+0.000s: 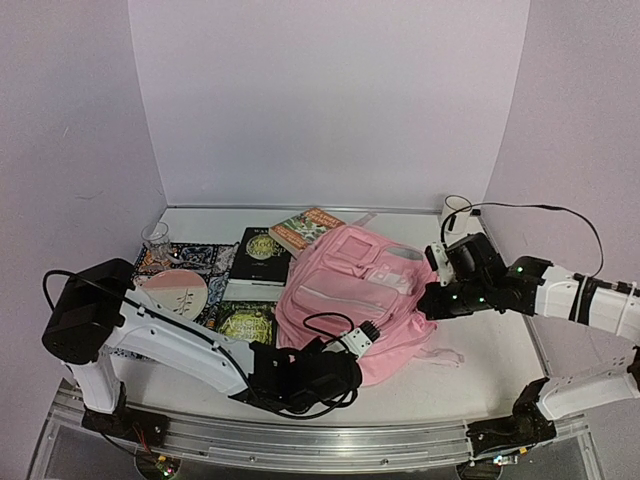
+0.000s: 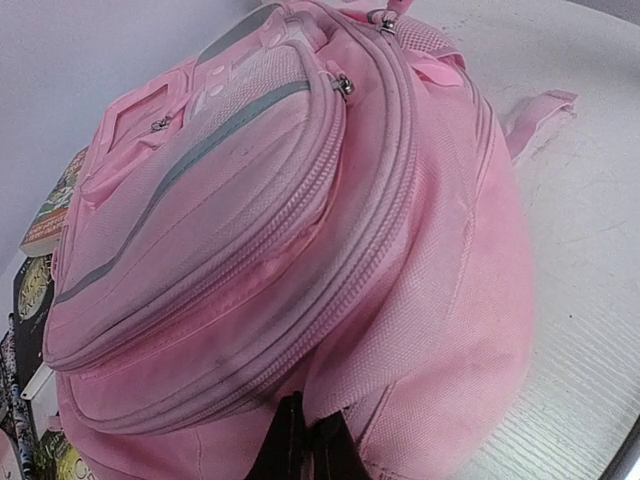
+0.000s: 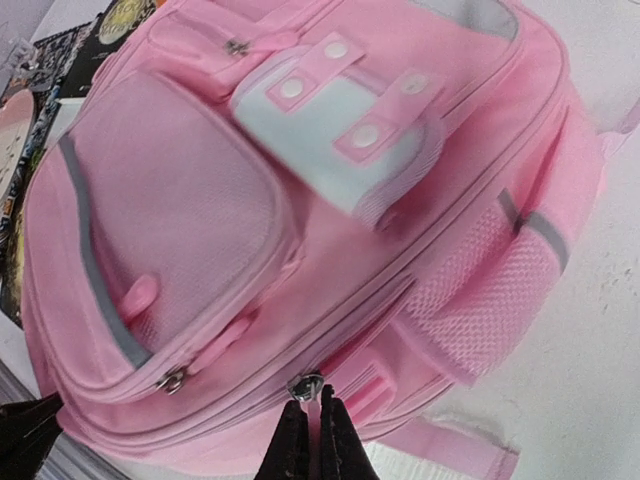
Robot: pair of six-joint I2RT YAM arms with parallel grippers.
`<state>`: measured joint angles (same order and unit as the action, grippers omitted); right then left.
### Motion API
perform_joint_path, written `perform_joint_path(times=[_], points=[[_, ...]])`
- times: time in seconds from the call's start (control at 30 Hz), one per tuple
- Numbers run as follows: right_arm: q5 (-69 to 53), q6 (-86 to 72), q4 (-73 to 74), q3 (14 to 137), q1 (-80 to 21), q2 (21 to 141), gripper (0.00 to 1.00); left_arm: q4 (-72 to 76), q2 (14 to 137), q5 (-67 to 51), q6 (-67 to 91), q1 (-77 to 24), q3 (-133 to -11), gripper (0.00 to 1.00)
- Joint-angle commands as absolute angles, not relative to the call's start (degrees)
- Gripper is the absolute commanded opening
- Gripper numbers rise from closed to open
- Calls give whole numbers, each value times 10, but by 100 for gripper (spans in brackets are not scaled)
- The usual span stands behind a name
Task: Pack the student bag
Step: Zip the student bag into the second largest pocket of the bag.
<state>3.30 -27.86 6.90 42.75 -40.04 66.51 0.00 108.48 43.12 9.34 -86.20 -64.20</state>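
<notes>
The student bag point(image 1: 350, 285), a large pink backpack, lies front up in the middle of the table. It fills the left wrist view point(image 2: 300, 200) and the right wrist view point(image 3: 300, 200), where its white patch point(image 3: 330, 120) shows. My left gripper point(image 1: 350, 345) is at the bag's near edge, shut point(image 2: 312, 420) on a fold of the pink fabric beside a zip line. My right gripper point(image 1: 432, 297) is at the bag's right side, shut point(image 3: 313, 412) on the pink pull tab of a silver zipper slider point(image 3: 306, 384). The zips in view look closed.
Left of the bag lie a colourful book point(image 1: 305, 228), a dark book point(image 1: 262, 250), a green-covered book point(image 1: 247, 322), a pink and white plate point(image 1: 178, 292) on a patterned cloth point(image 1: 195, 258), and a glass point(image 1: 155, 238). A white object with a cable point(image 1: 455, 215) stands at the back right. Walls enclose three sides.
</notes>
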Motion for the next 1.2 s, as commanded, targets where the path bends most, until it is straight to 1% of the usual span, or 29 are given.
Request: perform_joint_path(times=[0.0, 0.2, 0.33, 0.5, 0.63, 0.73, 0.83, 0.87, 0.97, 1.0, 1.07, 1.17], points=[[141, -234, 62, 418, -329, 655, 0, -5, 1026, 456, 122, -873, -602, 0], [126, -224, 8, 417, -263, 704, 0, 58, 980, 434, 130, -881, -557, 0], [45, -196, -28, 434, -263, 740, 0, 72, 975, 419, 138, -882, -554, 0], [-19, -175, -36, 448, -262, 755, 1, 84, 1000, 412, 135, -882, -582, 0], [-36, -165, -36, 456, -262, 756, 10, 83, 1040, 410, 136, -881, -626, 0], [-38, -163, -32, 461, -262, 752, 19, 83, 1073, 395, 143, -881, -673, 1], [-37, -166, -25, 464, -262, 744, 30, 82, 1117, 382, 141, -881, -738, 5], [-36, -167, -23, 465, -262, 741, 34, 79, 1130, 380, 139, -881, -757, 8], [-38, -178, -16, 466, -262, 736, 51, 70, 1149, 376, 141, -881, -799, 26], [-37, -184, -14, 466, -262, 734, 57, 64, 1147, 376, 144, -881, -804, 34], [-23, -197, -6, 464, -262, 729, 69, 51, 1136, 380, 155, -879, -803, 54], [16, -217, 7, 455, -262, 721, 82, 22, 1094, 384, 187, -867, -781, 66]])
